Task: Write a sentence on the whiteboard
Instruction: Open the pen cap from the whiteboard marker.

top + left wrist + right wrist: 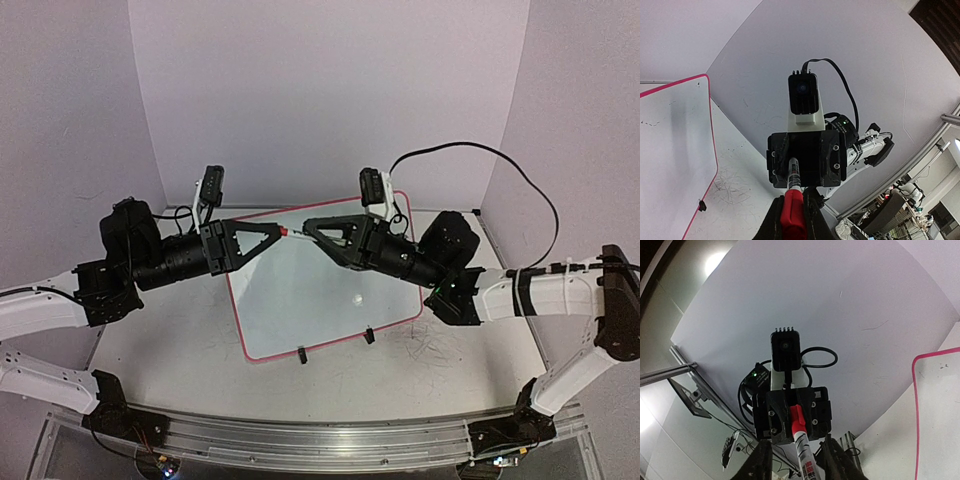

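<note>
Okay, whiteboard (300, 300) flat, long axis left-right; left jaws clamped on marker cap (792, 216), right jaws apart around barrel (804, 452).

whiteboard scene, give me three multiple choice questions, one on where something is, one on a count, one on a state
1. Where is the marker relative to the whiteboard?
A lying flat on it
B in the air above it, between the left gripper and right gripper
C tucked under it

2. How many black clip feet show on the board's near edge?
A two
B four
C none

3. What is the left gripper doing?
A open and empty
B shut on the marker's red cap
C pressing on the board

Answers:
1 B, the top view shows it bridging the two sets of fingertips over the board.
2 A, two small black clips sit on the near rim.
3 B, the left wrist view shows its fingers tight against the cap.
</note>
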Controlling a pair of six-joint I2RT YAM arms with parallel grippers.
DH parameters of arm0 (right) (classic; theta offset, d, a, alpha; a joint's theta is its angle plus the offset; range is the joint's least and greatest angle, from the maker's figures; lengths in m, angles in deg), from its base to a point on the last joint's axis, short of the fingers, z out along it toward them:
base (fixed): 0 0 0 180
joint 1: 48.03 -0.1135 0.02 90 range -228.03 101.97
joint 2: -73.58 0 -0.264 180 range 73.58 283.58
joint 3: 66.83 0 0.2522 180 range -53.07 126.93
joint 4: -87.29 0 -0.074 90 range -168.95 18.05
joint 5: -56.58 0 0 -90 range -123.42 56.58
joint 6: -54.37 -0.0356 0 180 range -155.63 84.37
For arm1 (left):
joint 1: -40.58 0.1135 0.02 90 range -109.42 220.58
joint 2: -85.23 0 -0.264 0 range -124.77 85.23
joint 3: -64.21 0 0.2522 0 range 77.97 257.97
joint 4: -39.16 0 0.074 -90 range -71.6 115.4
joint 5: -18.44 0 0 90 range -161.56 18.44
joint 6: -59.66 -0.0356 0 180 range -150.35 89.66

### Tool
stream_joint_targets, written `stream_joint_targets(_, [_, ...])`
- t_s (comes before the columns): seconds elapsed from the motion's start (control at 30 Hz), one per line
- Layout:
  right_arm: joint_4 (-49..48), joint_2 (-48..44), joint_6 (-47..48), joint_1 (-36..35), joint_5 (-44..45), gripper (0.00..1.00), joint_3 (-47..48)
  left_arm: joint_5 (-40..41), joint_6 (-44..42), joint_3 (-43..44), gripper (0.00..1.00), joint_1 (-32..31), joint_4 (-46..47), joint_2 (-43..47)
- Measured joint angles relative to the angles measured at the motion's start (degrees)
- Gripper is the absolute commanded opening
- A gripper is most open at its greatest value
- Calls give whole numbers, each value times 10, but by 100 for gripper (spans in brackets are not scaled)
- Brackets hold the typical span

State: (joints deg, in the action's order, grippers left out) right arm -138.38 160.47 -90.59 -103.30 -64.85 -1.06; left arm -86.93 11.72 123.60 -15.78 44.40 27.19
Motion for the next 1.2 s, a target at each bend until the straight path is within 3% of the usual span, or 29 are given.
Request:
stream_joint_targets(0.33, [8, 23, -1, 5, -41, 28, 18, 2, 0, 0, 0, 3, 0, 1])
stream_joint_targets(0.7, [-5, 24, -10, 5, -54, 0, 18, -5, 1, 0, 0, 2, 4, 3])
stream_joint_targets(0.93, [-32, 25, -21, 4, -60, 0, 9, -11, 2, 0, 0, 0, 5, 8])
stream_joint_targets(1.07, [-53, 15, -27, 6, -52, 0, -31, -10, 1, 0, 0, -6, -18, 8])
stream_joint_targets(1.2, [-63, -63, -28, 70, -33, 0, -152, 78, -17, 26, 0, 3, -144, 27])
